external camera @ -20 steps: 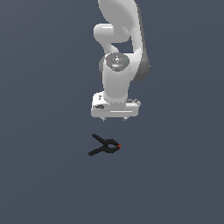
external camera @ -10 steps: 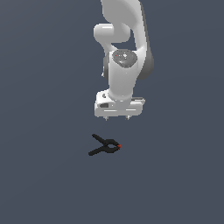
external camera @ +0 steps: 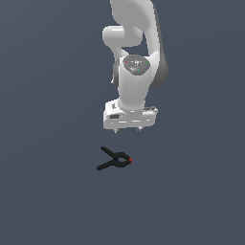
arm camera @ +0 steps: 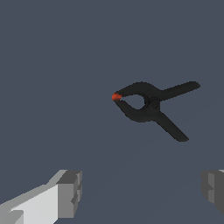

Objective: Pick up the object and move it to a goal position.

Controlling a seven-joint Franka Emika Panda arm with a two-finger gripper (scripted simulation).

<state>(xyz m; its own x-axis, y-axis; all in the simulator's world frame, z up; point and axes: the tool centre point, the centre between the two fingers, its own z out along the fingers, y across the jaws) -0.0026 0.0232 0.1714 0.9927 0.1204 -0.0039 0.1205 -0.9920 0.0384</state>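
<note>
The object, a small black spring clamp [external camera: 115,159] with an orange-red jaw tip, lies flat on the dark grey floor; its two thin handles splay toward the exterior view's left. My gripper [external camera: 128,129] hangs above it, slightly toward the exterior view's right, not touching it. In the wrist view the clamp [arm camera: 154,105] lies beyond the gripper [arm camera: 142,190], outside the gap between the two grey fingertips [arm camera: 70,192]. The fingers stand wide apart and hold nothing.
The white arm [external camera: 136,57] rises behind the gripper. A plain dark grey floor [external camera: 48,191] surrounds the clamp.
The hand has shifted a little toward the exterior view's right and turned slightly about its axis. The clamp has not moved.
</note>
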